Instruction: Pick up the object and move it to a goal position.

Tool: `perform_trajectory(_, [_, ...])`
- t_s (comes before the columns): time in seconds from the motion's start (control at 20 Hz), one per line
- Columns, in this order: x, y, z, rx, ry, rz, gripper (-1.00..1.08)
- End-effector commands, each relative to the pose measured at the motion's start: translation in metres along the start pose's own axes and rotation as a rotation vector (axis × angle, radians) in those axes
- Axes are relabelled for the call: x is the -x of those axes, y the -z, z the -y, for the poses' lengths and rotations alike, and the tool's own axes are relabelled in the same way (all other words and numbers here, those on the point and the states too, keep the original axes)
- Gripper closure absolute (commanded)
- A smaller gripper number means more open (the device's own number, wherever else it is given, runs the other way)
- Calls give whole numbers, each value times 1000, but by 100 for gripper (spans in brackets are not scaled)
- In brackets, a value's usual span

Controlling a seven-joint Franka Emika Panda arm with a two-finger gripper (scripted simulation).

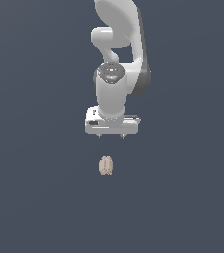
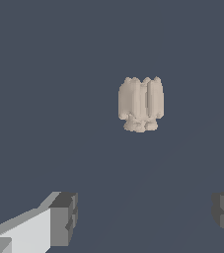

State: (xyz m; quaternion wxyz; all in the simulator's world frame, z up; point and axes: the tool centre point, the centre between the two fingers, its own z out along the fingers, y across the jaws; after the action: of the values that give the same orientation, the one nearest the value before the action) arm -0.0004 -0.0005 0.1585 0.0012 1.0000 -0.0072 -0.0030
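Note:
The object [image 1: 106,165] is a small beige-tan ridged lump, like a walnut, lying on the dark grey floor. It also shows in the wrist view [image 2: 141,104], ahead of the fingers and not between them. My white gripper [image 1: 111,136] hangs above and behind the object, pointing down, clear of it. Its two fingertips [image 2: 64,219] stand wide apart in the wrist view, so the gripper [image 2: 145,215] is open and empty.
The white arm [image 1: 118,44] rises behind the gripper to the top of the exterior view. The dark grey floor [image 1: 34,197] surrounds the object on all sides, with no other objects in view.

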Motion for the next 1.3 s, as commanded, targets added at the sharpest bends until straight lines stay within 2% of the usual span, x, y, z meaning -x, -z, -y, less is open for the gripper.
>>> perform_trajectory(0.0, [0, 0, 0, 0, 0, 0, -92])
perform_trajectory(0.5, [3, 9, 31, -22, 31, 12, -92])
perform_trajectory(0.85, [-4, 3, 26, -20, 28, 10, -92])
perform_trajectory(1.25, [-31, -18, 11, -15, 24, 4, -92])
